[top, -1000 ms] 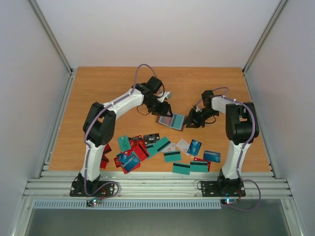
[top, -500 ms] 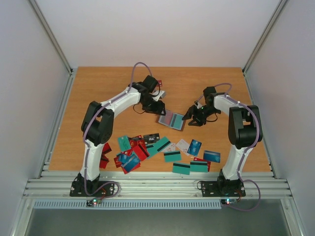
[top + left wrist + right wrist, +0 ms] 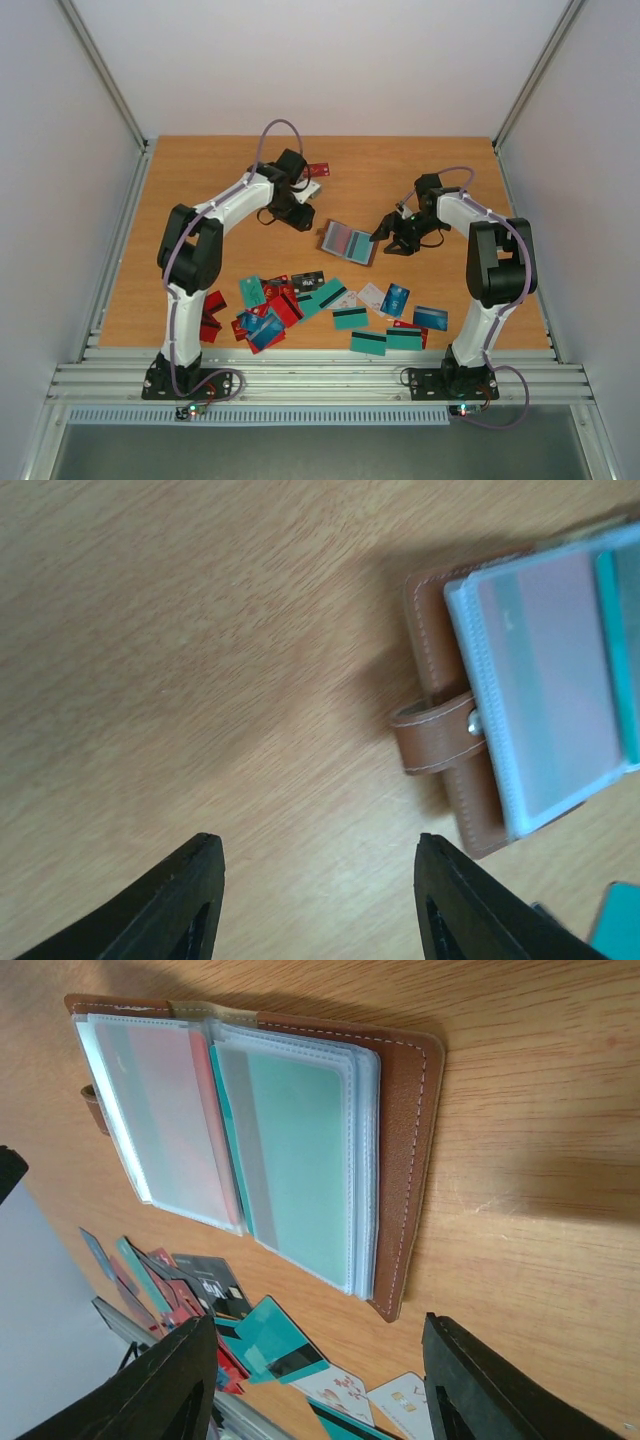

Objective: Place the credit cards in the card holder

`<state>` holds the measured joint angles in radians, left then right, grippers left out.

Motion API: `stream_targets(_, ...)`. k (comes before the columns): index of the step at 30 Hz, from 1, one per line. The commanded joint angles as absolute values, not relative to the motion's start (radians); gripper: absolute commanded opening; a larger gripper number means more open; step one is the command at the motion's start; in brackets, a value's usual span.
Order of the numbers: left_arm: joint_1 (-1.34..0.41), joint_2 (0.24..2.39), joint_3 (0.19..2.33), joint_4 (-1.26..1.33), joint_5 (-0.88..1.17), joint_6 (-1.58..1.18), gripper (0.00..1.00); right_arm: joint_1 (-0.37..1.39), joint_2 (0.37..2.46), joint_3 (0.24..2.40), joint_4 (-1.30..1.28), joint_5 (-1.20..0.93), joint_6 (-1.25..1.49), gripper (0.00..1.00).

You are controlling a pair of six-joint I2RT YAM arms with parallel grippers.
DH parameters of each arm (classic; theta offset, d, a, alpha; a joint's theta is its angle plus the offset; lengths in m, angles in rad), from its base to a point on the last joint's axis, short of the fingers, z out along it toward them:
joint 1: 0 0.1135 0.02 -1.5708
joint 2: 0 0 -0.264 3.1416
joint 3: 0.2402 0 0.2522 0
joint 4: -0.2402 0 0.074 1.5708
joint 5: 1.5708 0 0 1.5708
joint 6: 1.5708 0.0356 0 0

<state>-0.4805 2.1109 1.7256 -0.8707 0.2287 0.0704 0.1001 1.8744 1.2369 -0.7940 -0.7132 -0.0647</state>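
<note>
The card holder (image 3: 435, 620) gets cut off by the right edge in the left wrist view. What's left of it is blurred, so nothing in the sleeves can be read. A teal card (image 3: 617, 920) is clipped down to a corner there. The left gripper (image 3: 318, 848) and right gripper (image 3: 318, 1325) are each chopped by the bottom edge of their own view. From above, the red cards (image 3: 213, 318) by the worktop's (image 3: 200, 180) near-left corner are half hidden by the left arm (image 3: 180, 310). A small red thing (image 3: 318, 169) toward the far edge is a card.
</note>
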Motion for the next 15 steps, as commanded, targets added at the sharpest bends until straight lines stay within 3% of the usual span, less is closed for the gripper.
stream_targets(1, -0.481, 2.095, 1.738, -0.906, 0.134, 0.272, 0.54, 0.104, 1.849, 1.229, -0.801, -0.731, -0.065, 0.58)
stream_targets(15, -0.518, 2.248, 1.895, -0.982, 0.323, 0.393, 0.59, 0.1, 1.885, 1.249, -0.829, -0.749, -0.084, 0.59)
